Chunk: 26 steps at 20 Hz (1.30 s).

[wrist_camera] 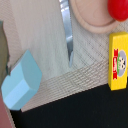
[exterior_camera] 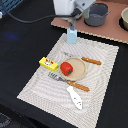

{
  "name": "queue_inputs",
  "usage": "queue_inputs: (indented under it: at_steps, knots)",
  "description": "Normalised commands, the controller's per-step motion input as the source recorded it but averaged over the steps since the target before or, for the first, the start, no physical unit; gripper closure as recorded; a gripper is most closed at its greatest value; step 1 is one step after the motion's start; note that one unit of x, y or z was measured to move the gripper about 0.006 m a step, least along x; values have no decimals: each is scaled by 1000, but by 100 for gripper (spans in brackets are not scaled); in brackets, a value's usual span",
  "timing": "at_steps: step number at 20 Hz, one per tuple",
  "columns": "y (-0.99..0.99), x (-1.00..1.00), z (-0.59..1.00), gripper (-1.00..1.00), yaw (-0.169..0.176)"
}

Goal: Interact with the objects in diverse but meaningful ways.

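My gripper [exterior_camera: 73, 25] hangs at the far edge of the striped placemat [exterior_camera: 102, 75], holding a pale blue-white carton [exterior_camera: 72, 36] above the table. The fingers are clamped on the carton. In the wrist view the carton [wrist_camera: 21, 80] sits off to one side. A yellow box with a red label [exterior_camera: 48, 63] [wrist_camera: 118, 61] lies beside the tan plate [exterior_camera: 77, 70] [wrist_camera: 92, 20]. A shiny red tomato [exterior_camera: 66, 67] [wrist_camera: 120, 9] rests on that plate's edge. A white elongated piece [exterior_camera: 75, 97] lies near the mat's front.
A wooden-handled knife [exterior_camera: 91, 61] lies behind the plate, its blade [wrist_camera: 67, 35] pointing toward the mat's left edge. A wooden-handled fork [exterior_camera: 70, 82] lies in front of the plate. A grey pot [exterior_camera: 96, 14] and another vessel [exterior_camera: 125, 19] stand on the brown board [exterior_camera: 107, 31] behind the mat.
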Motion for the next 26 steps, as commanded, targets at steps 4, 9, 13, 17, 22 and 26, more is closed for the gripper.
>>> queue_inputs:
  at_steps: [4,9,13,17,22,26]
  knots:
    - [-446,473,-189,-100,-86]
    - [-305,597,-298,-100,-70]
    - [-340,647,-312,-100,-70]
    - [-311,593,-347,-100,-71]
    - [-323,410,-422,-100,-72]
    - [-296,270,-472,-100,-69]
